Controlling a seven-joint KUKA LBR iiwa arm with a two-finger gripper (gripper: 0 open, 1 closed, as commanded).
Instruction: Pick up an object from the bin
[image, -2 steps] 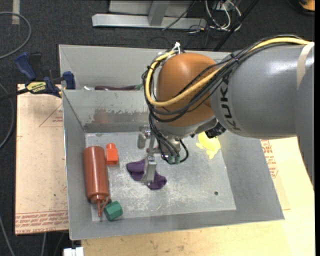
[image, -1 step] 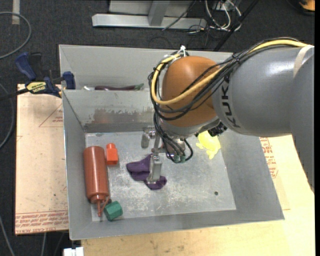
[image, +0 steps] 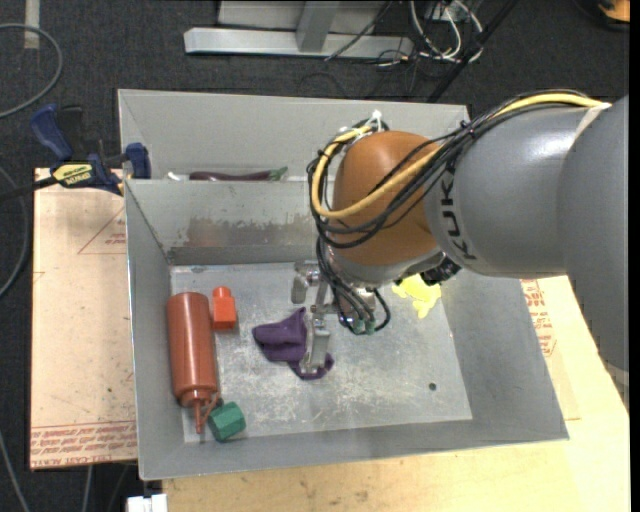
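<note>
Grey metal bin (image: 400, 390), few things in it, well spread. The end effector (image: 317, 352) is low over the middle of the floor, its tip down at the right edge of a crumpled purple piece (image: 283, 338), soft-looking, maybe rubber or cloth. A purple loop pokes out just below the tip. Whether the end effector is spread, closed, or pinching the purple piece, I cannot tell; the metal parts overlap the purple and hide the contact. The orange wrist cover (image: 385, 200) and its yellow and black cables block the back middle of the bin. A yellow thing (image: 420, 296) peeks out from under the wrist on the right, mostly hidden, shape unclear. Along the left wall lies a red-brown bottle (image: 192, 342), neck pointing toward the near corner. A small orange block (image: 223, 308) sits just beside its upper end. A green block (image: 227, 420) lies by its neck. The neck's tip is hard to make out.
</note>
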